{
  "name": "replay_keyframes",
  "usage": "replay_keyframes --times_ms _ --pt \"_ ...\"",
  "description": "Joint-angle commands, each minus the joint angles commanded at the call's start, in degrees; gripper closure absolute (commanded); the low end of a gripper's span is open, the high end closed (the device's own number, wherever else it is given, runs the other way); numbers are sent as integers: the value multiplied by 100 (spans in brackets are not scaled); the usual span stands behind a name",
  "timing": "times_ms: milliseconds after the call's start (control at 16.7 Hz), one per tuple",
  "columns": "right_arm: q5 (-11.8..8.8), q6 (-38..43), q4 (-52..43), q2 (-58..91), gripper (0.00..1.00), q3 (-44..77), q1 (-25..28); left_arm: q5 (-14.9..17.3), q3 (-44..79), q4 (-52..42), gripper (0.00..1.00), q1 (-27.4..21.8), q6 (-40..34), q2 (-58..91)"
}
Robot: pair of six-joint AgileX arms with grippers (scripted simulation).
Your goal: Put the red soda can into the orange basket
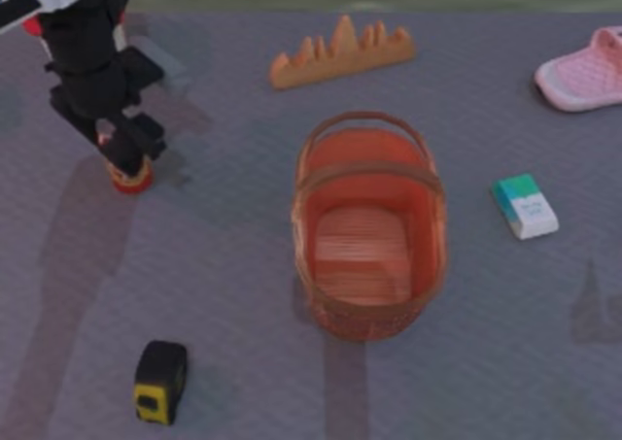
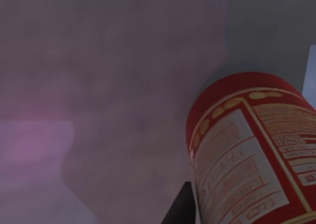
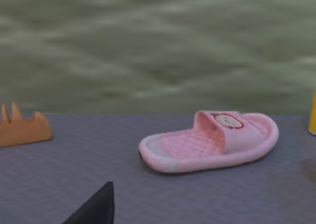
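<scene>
**Grasp step at the can, far left of desk**

Left end effector (image 1: pixel 124 158) down over the red soda can (image 1: pixel 129 177), one dark fingertip (image 2: pixel 182 209) just beside the can wall; closure around it not discernible. Can upright on the desk (image 1: pixel 243 362), well apart from the orange basket (image 1: pixel 367 228) at centre. Next, by judgement: secure hold, lift clear, carry rightward over the basket rim, release inside. Right arm parked out of the top view.

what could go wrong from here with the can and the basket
The left gripper is down over the red soda can at the table's left, and its hold is not visible, so the can might slip when lifted. On the way right, it could clip the arched handle of the orange basket.
</scene>
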Motion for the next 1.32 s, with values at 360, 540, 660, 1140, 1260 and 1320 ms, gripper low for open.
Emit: replay_keyframes --times_ms 360,540,660,1140,1260,1320 --pt "0 0 0 0 0 0 0 0 0 0 100 0 0 0" --pt "0 0 0 0 0 0 0 0 0 0 100 0 0 0" --pt "0 0 0 0 0 0 0 0 -4 -1 100 9 7 -11" --pt "0 0 0 0 0 0 0 1189 -558 1614 100 -173 -526 -248" --pt "0 0 0 0 0 0 0 1828 -886 2559 100 -261 -834 -384" --pt "0 0 0 0 0 0 0 2180 -1077 3096 100 -309 -1007 -462"
